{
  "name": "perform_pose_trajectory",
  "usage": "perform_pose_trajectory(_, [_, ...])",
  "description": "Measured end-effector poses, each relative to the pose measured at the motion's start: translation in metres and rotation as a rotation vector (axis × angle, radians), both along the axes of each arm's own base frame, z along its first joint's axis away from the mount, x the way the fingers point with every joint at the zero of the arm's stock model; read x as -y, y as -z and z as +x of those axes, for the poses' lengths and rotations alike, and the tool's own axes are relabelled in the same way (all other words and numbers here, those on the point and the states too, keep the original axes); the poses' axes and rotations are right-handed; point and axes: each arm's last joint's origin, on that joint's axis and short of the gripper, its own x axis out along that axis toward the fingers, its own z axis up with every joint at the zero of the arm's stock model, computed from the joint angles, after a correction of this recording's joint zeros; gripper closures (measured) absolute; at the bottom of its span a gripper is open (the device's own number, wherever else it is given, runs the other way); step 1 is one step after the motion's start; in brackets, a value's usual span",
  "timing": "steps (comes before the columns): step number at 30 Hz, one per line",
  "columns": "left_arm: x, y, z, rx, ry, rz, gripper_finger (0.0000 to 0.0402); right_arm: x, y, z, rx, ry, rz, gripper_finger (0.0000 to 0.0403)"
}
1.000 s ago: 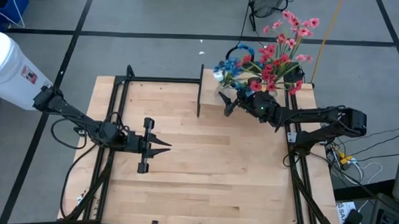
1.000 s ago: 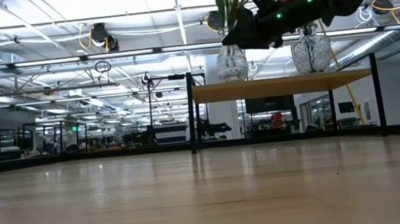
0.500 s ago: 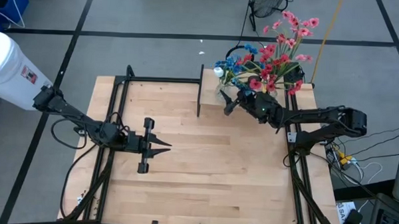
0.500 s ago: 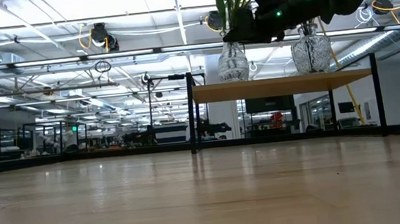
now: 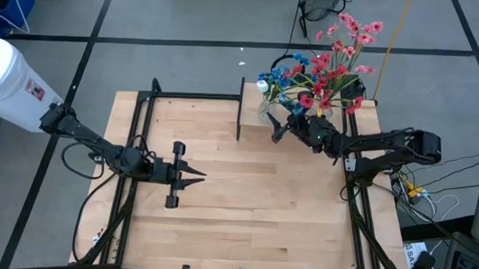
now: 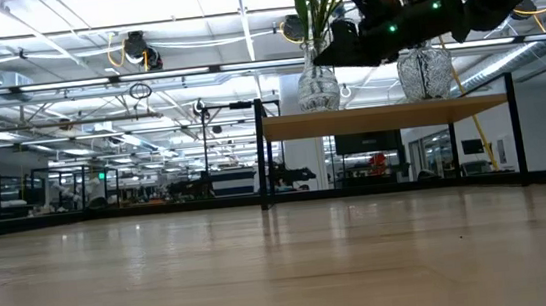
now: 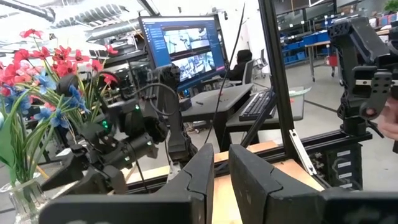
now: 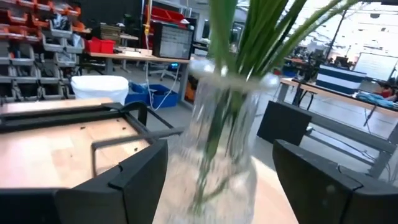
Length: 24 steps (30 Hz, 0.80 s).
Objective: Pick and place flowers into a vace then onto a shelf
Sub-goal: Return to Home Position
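A clear glass vase [image 6: 317, 86] stands by its base on the raised pale shelf [image 6: 380, 118], near the shelf's dark upright panel [image 6: 261, 154]. It holds green stalks with the blue bunch [image 5: 277, 78] and the white bud [image 5: 263, 85]. A second vase [image 6: 424, 72] stands farther right on the shelf and carries the red-pink sprays [image 5: 338, 54]. My right gripper [image 5: 276, 128] is open, level with the first vase's neck. In the right wrist view its fingers [image 8: 124, 180] stand on either side of the vase [image 8: 214, 149] without touching it. My left gripper [image 5: 200, 175] is slightly open and hovers over the table's left middle.
The shelf fills the table's far right corner, and the flowers reach out past the far edge. Dark metal frame rails [image 5: 139, 147] run along the table's left and right sides. Bare tabletop [image 5: 261, 199] lies between the two arms.
My right gripper has drawn back only slightly from the blue-bunch vase toward the table's right, so a little more of the vase's neck now shows in the low view. The vase still stands upright on the shelf, and its bunch has shifted slightly.
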Motion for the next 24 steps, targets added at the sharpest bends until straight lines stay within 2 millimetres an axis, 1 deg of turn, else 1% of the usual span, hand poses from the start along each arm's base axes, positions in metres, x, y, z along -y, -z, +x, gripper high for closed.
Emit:
perform_pose_trajectory(5, [-0.002,0.001,0.001,-0.008,-0.015,0.003,0.0344,-0.012,0.01,-0.004,0.02,-0.044,-0.003,0.0124])
perform_pose_trajectory(10, [-0.005,0.003,0.001,-0.03,-0.126,-0.022,0.0344,-0.034,0.02,-0.008,0.001,-0.13,0.002,0.0124])
perform_pose_trajectory(13, [-0.006,0.009,0.002,-0.09,-0.139,-0.02,0.0344,-0.05,0.022,-0.014,0.02,-0.193,0.018,0.0124])
perform_pose_trajectory(15, [-0.008,0.014,0.004,-0.135,-0.142,-0.007,0.0344,-0.06,0.024,-0.021,0.047,-0.24,0.057,0.0124])
perform_pose_trajectory(17, [-0.01,0.017,0.008,-0.152,-0.131,-0.026,0.0344,-0.07,0.028,-0.03,0.075,-0.328,0.101,0.0124])
perform_pose_trajectory(22, [-0.011,0.028,0.021,-0.202,0.036,0.008,0.0344,-0.089,0.048,-0.056,0.052,-0.594,0.148,0.0124])
perform_pose_trajectory(24, [-0.013,0.034,0.027,-0.229,0.03,0.01,0.0344,-0.094,0.055,-0.069,0.055,-0.658,0.159,0.0124])
